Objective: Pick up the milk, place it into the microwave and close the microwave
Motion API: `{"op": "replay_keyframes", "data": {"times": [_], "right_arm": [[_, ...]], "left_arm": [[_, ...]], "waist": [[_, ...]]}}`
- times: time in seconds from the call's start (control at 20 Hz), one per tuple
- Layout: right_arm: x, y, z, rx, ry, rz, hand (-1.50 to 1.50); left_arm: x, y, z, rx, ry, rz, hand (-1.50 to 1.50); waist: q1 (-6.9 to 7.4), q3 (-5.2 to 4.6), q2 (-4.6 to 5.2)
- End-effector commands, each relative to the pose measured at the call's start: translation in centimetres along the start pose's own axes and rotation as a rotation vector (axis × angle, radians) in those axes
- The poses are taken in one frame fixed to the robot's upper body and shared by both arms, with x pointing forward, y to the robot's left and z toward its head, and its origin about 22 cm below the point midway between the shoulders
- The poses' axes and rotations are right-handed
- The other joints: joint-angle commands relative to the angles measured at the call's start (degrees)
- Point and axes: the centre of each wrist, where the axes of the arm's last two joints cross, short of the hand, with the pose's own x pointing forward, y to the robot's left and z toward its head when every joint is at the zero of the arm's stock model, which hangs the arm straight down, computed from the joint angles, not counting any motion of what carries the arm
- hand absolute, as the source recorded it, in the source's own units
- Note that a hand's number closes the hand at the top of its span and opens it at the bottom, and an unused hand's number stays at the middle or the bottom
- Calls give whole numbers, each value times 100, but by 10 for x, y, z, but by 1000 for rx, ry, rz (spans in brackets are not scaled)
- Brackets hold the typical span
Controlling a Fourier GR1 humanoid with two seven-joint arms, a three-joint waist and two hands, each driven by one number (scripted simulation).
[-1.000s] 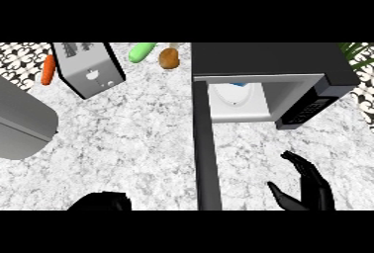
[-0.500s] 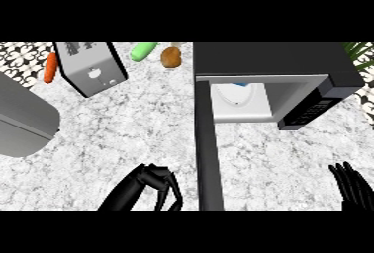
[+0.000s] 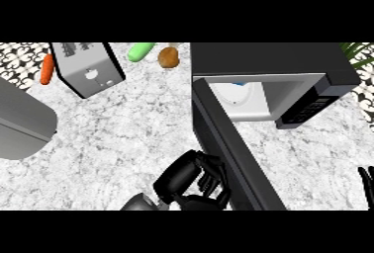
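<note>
The left hand [image 3: 191, 179], fingers curled on nothing, hangs just beside the long dark open door [image 3: 228, 143]. The blue milk carton [image 3: 237, 96] already stands inside the black microwave [image 3: 263, 57], so closing looks to be the step in hand, and the door needs pushing rightward. The right hand [image 3: 365, 181] rests at the right edge, fingers straight.

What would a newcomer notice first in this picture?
The open microwave at the upper right, with a blue milk carton inside it. Its dark door reaches down the middle, and the black left hand, fingers curled, sits beside it at the bottom. A silver toaster stands at the upper left.
</note>
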Motion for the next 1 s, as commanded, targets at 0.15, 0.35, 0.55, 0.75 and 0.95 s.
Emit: {"op": "replay_keyframes", "data": {"times": [0.15,0.35,0.55,0.75,0.95], "right_arm": [[29,-2,-12,40,-62,-13,-150],[38,5,-35,127,-87,-90,-150],[48,4,-49,206,-92,-104,-150],[57,11,-58,268,-136,-156,-150],[68,11,-70,325,-151,-164,-150]], "left_arm": [[-11,-45,-26,-41,130,-21,150],[-19,-62,-26,-126,196,-32,150],[-23,-52,-42,-135,215,-38,-150],[-7,-44,-55,-32,118,42,-150],[11,-33,-71,15,27,115,150]], "waist": [[-96,-1,21],[-344,-6,61],[-524,-11,116],[-754,-21,152],[-988,-36,215]]}}
